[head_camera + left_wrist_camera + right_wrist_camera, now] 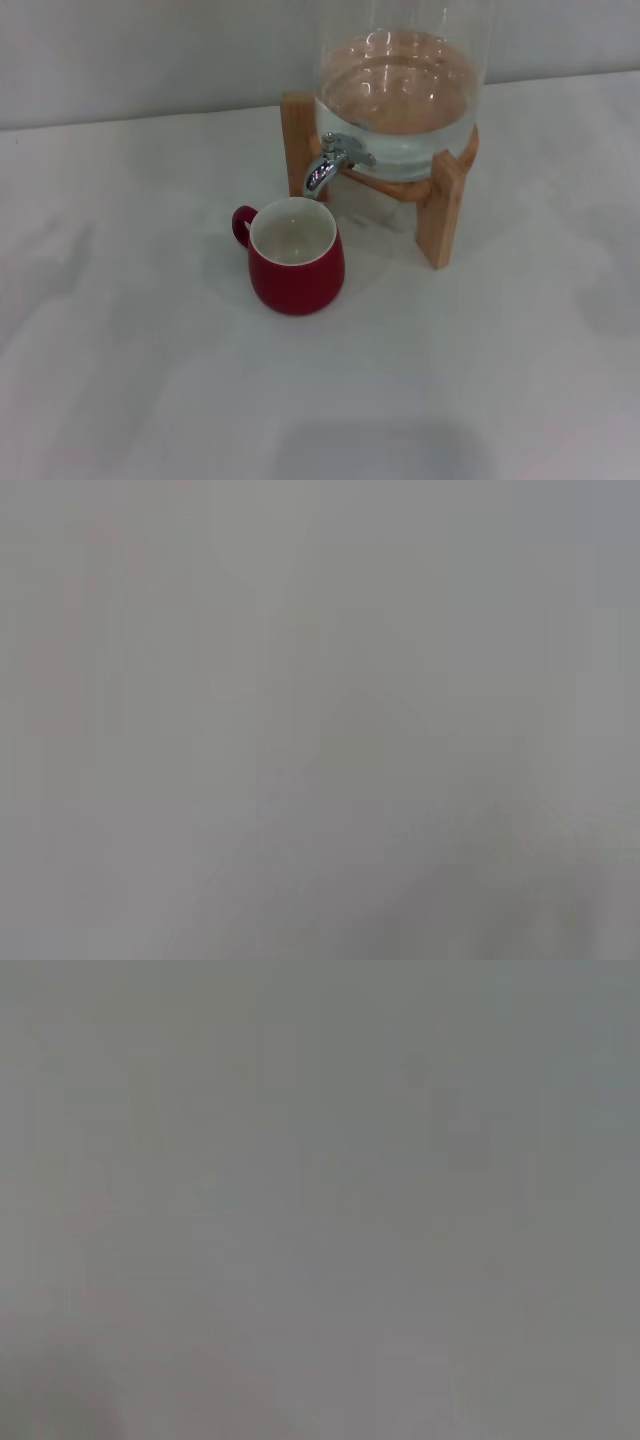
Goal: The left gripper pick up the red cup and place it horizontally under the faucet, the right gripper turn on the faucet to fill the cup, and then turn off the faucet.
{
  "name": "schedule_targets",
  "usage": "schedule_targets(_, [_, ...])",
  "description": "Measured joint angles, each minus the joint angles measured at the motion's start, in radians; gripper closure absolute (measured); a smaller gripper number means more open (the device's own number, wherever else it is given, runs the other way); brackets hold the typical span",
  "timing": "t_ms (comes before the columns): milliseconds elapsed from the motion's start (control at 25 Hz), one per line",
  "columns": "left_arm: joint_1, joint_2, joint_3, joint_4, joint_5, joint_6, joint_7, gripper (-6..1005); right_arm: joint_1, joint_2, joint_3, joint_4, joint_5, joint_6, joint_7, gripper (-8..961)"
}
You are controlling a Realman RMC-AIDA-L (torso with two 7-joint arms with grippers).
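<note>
The red cup [295, 258] stands upright on the white table, its white inside showing and its small loop handle pointing left. It sits just in front of and below the chrome faucet [330, 165], whose spout curves down toward the cup's far rim. The faucet is fitted to a clear glass dispenser [398, 90] holding water, on a wooden stand [444, 205]. Neither gripper shows in the head view. Both wrist views show only a plain grey blur.
The white table [130, 330] spreads wide on the left, right and front of the cup. A pale wall [150, 50] runs behind the dispenser. A faint shadow lies at the table's front edge.
</note>
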Motion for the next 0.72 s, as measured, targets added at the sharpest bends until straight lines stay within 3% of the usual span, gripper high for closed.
schedule_targets(160, [-0.004, 0.002, -0.069, -0.136, -0.163, -0.082, 0.101, 530, 0.0, 0.0, 0.009, 0.0, 0.0, 0.0, 0.0, 233])
schedule_targets(320, [-0.01, 0.001, -0.137, -0.232, -0.224, -0.15, 0.124, 527, 0.001, 0.0, 0.019, 0.0, 0.0, 0.001, 0.001, 233])
schedule_targets(560, [-0.011, 0.001, -0.193, -0.277, -0.25, -0.213, 0.143, 522, 0.002, -0.006, 0.009, 0.005, -0.029, 0.02, 0.022, 233])
schedule_targets(720, [-0.012, 0.002, -0.201, -0.282, -0.267, -0.217, 0.154, 519, -0.001, -0.017, 0.003, 0.017, -0.082, 0.132, 0.071, 233])
